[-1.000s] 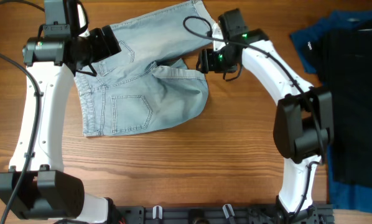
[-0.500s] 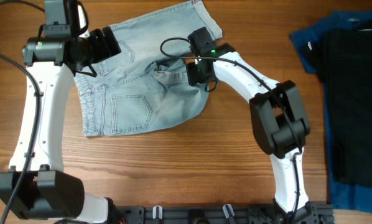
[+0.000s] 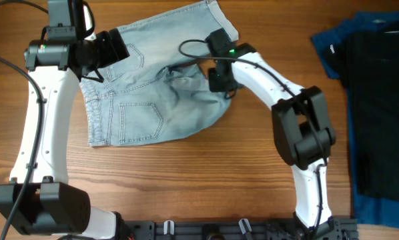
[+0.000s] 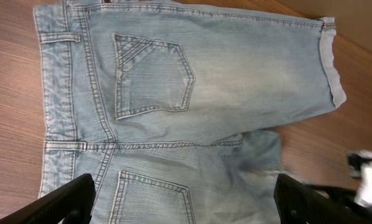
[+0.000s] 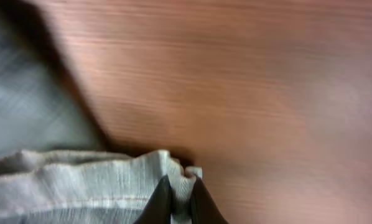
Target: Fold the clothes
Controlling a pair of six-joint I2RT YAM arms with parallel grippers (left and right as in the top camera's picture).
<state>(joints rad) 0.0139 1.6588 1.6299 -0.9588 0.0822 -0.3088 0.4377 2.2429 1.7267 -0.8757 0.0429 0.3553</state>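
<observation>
denim shorts (image 3: pixel 153 100): soft, limp, seams thick | right gripper (image 5: pixel 176 186): clamped on leg hem, shorts' 3 o'clock | left gripper (image 4: pixel 186 198): wide, empty | best hold: hems, waistband

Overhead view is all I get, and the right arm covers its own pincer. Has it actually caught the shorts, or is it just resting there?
Observer: It has caught them. The right wrist camera shows the right pincer closed on a bunched edge of the shorts.
Operator: And the pincer on the left arm, is it gripping too?
Observer: No. In the left wrist camera, the left pincer is spread wide open over the seat of the shorts, with nothing between its fingers.
</observation>
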